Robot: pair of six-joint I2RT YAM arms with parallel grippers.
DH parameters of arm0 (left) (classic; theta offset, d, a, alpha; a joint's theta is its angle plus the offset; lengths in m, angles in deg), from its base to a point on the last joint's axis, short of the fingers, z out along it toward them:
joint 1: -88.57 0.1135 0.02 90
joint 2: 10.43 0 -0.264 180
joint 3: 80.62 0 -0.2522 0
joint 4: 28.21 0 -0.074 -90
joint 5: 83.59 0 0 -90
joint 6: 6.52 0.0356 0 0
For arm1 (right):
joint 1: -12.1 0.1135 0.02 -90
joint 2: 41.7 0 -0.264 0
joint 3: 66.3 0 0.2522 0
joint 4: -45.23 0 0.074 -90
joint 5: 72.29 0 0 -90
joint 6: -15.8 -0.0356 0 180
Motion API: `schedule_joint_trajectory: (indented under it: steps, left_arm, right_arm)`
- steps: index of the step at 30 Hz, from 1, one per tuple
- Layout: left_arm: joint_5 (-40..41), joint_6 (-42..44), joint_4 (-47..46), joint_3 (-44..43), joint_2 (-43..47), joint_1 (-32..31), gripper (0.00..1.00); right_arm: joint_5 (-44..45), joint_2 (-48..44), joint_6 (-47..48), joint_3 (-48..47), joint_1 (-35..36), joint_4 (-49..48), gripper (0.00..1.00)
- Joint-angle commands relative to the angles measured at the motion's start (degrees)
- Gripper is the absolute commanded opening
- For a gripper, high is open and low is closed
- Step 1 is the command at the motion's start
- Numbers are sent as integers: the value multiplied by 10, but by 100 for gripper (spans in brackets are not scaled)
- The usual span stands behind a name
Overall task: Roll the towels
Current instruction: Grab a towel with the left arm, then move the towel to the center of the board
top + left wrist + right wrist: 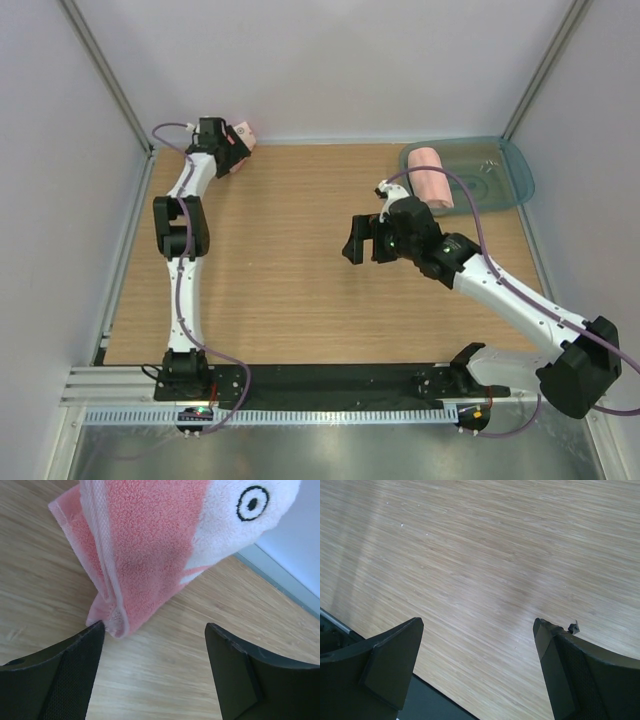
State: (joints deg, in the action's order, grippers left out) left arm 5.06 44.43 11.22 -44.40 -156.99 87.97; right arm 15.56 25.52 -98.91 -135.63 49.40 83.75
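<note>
Towels are found at two places, and the work is judged about half done. At the far left corner of the table (300, 270), the striped towel (150, 550) is seen folded but not rolled, with pale bands along one edge and a white patch bearing a black ring. Its lower corner is touched by one finger of the left gripper (156, 630), whose jaws are spread wide with nothing clamped between them. The rolling of this towel is taken to be what is left. Over the middle of the table the right gripper (477, 625) is held released and empty, with only bare wood seen between its jaws. At the far right a clear teal tray (512, 160) is set on the table, and the plain towel (432, 180) is laid in its left part as a tight roll, with its near end at the rim. Whether anything else lies in the tray cannot be told.
</note>
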Motion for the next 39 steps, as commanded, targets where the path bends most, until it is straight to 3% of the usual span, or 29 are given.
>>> schedule_joint_trajectory:
  steps: [1,6,8,12,14,15,22,27,30,31,36,39]
  left_arm:
    - [-6,-17,19,-61,-39,3,82]
    - [-9,-38,-7,-62,-59,3,75]
    - [-20,-44,-27,-53,-62,3,68]
    - [-38,-57,-56,-44,-65,3,36]
    - [-47,-67,-62,-42,-64,3,16]
    - [-56,-69,-66,-38,-60,3,0]
    - [-77,-117,-57,7,65,3,0]
    - [-125,-158,-8,-108,134,2,0]
    - [-157,-170,2,-117,195,0,0]
    - [-161,-168,5,-99,242,-3,0]
    - [-154,-105,-27,177,423,-55,0]
    - [-118,-70,-36,251,504,-87,0]
  right_arm:
    - [18,-3,15,5,2,-30,100]
    - [18,11,14,3,2,-25,100]
    - [17,16,14,6,1,-27,100]
    - [17,28,10,6,2,-26,100]
    - [16,32,8,10,2,-27,100]
    - [16,33,7,13,2,-30,100]
    - [38,80,-4,23,2,-45,99]
    - [39,79,-6,-2,2,-43,99]
    - [51,76,-3,-24,2,-22,99]
    - [58,71,-3,-30,1,-18,99]
    - [74,36,-12,-30,1,2,100]
    - [85,15,-10,-27,2,16,100]
